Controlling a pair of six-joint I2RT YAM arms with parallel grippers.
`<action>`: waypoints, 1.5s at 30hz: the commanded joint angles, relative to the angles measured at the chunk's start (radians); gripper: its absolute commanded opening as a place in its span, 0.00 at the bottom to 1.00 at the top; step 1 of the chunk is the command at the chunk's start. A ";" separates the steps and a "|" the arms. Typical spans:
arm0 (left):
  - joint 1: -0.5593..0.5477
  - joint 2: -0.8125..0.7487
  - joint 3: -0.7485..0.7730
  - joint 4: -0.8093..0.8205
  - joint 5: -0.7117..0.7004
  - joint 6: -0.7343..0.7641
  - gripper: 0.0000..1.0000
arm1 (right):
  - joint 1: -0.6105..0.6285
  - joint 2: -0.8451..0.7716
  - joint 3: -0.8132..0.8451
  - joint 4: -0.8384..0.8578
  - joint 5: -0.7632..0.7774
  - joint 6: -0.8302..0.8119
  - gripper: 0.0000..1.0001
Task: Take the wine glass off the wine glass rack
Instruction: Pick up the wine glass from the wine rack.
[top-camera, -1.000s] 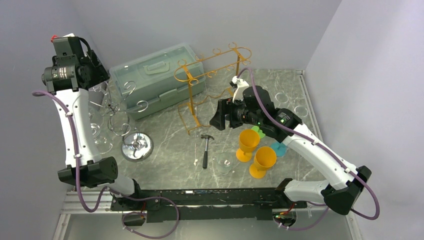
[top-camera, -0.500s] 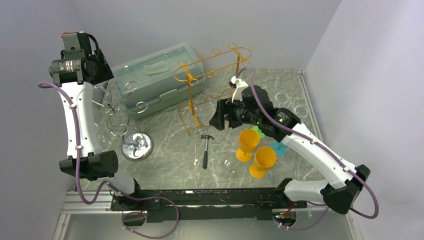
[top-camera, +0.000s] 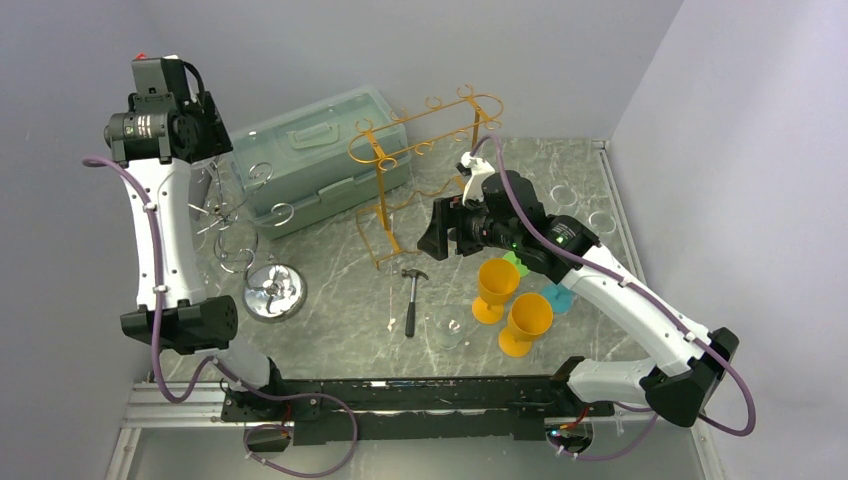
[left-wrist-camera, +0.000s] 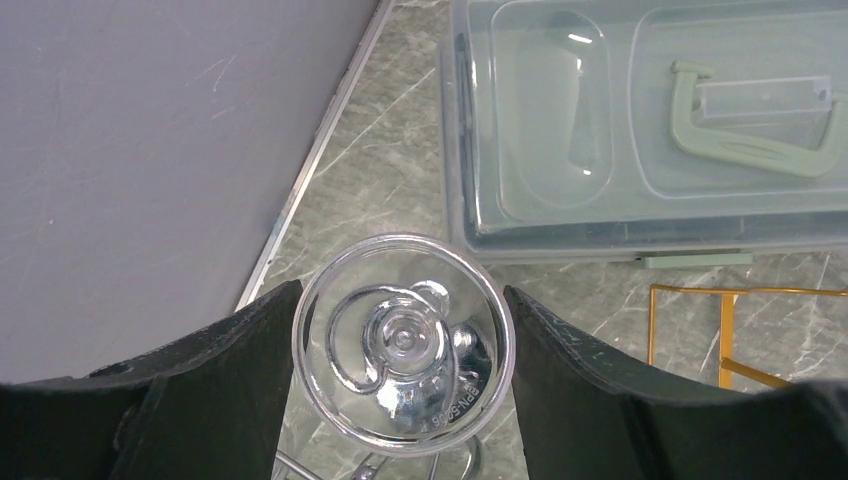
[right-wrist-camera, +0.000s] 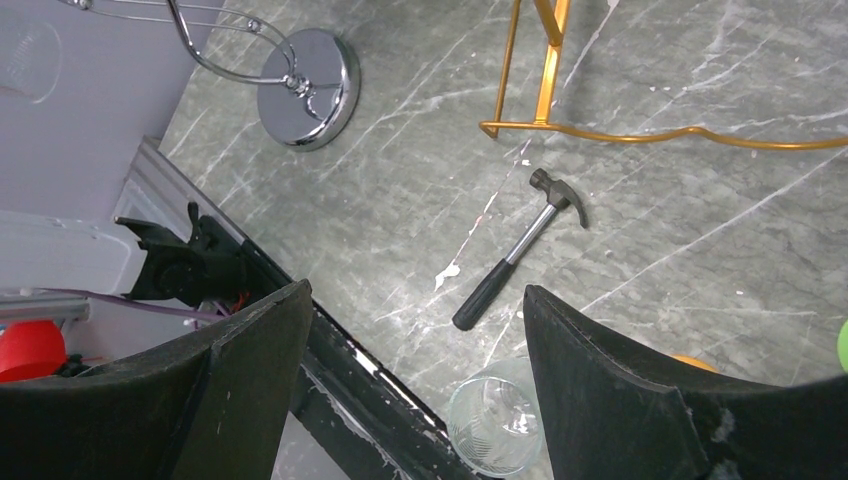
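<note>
Although the table (top-camera: 340, 300) is pretty crowded, only the far left corner really matters right now. Going big to small: a green box (top-camera: 320, 150) sits at the far side, a gold rack (top-camera: 384, 205) stands just right of it, and the chrome rack (top-camera: 273, 292) stands by the left wall with its round base on the table.

The left arm is reared up high over the chrome rack, and the right arm hangs over the middle of the table. The right gripper (right-wrist-camera: 415, 290) is spread wide with nothing in it. Two orange cups (top-camera: 498, 285) stand near the right arm, with a tumbler (top-camera: 447, 327) and a hammer (top-camera: 411, 300) just left of them.

Now the bit that counts. The left gripper (left-wrist-camera: 400, 295) has a finger against each side of the wine glass (left-wrist-camera: 403, 340), so I'd call that a grasp. The glass sits up at the top of the chrome rack, far left, right under the raised wrist.

Progress-wise, the grab looks done. I can't tell if the glass is actually free of its hook, though. Chrome curls show through it and wires poke out just below, so it could be hanging there or just above. What's left, I reckon, is pulling it clear of the wires and parking it somewhere.
</note>
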 joint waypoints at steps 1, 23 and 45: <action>-0.023 0.006 0.058 0.021 -0.006 0.035 0.44 | -0.003 0.002 0.030 0.049 0.006 0.001 0.80; -0.055 -0.121 -0.052 -0.015 -0.071 -0.006 0.43 | -0.003 0.014 0.035 0.051 -0.011 0.003 0.80; -0.055 -0.201 -0.148 0.016 -0.240 -0.049 0.42 | -0.003 0.027 0.045 0.036 -0.014 -0.008 0.80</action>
